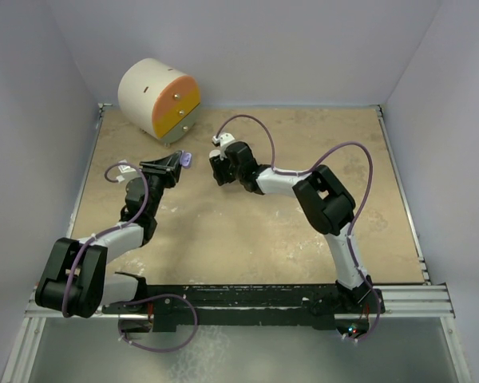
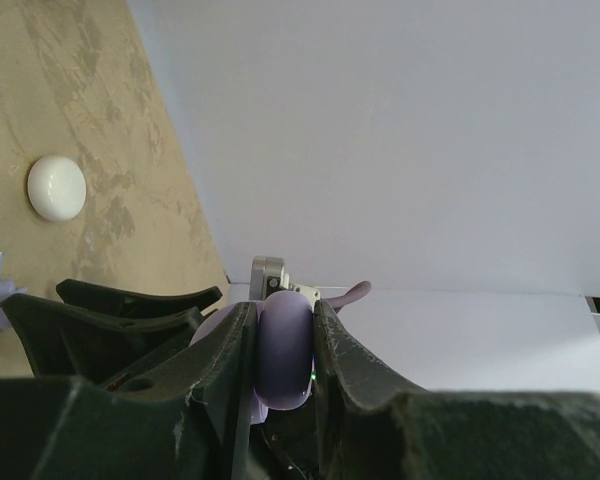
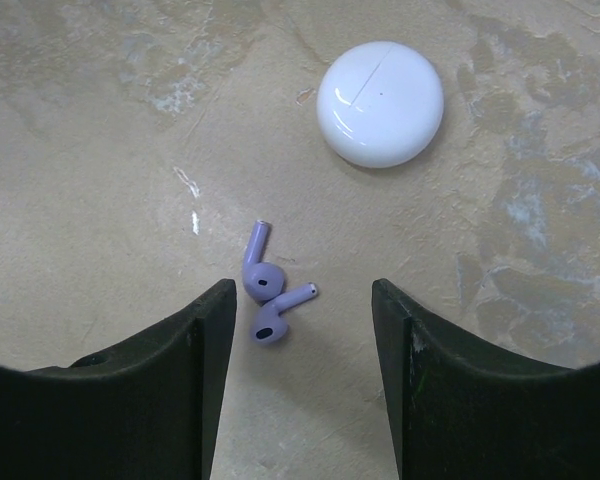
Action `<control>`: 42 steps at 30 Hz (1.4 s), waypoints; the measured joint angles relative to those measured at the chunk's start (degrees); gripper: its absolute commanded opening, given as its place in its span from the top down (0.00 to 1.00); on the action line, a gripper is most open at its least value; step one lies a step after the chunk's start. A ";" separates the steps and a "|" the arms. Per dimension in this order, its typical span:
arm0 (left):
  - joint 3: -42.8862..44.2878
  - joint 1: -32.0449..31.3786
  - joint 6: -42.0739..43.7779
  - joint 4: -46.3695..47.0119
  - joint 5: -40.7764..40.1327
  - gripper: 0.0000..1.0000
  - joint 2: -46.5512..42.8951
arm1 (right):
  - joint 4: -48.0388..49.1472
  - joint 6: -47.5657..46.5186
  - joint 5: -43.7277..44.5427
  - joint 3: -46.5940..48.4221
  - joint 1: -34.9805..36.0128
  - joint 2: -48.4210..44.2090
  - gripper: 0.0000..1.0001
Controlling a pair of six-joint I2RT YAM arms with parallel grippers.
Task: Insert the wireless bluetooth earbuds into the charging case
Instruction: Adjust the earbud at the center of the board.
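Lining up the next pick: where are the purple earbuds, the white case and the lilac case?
purple earbuds (image 3: 261, 283): right wrist view, bulb of the upper bud.
white case (image 3: 380, 103): right wrist view, middle of its top.
lilac case (image 2: 285, 345): left wrist view, rounded edge facing the camera.

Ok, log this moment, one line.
left hand: shut on lilac round case | right hand: open over two purple earbuds | white round case: closed

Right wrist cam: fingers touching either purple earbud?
No, both purple earbuds lie on the table between the fingers, clear of each.
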 measured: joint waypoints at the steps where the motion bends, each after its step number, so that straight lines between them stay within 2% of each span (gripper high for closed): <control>1: 0.00 0.00 0.00 -0.02 0.02 1.00 0.00 | -0.04 0.00 0.42 -0.07 0.00 0.00 0.41; 29: -0.02 0.04 -0.15 0.11 0.17 1.00 0.24 | 0.92 1.64 9.86 -4.42 0.33 -1.33 0.41; 42: -0.83 0.04 -0.15 0.15 0.20 1.00 0.24 | 0.00 3.52 13.27 -8.50 -7.13 -4.68 0.41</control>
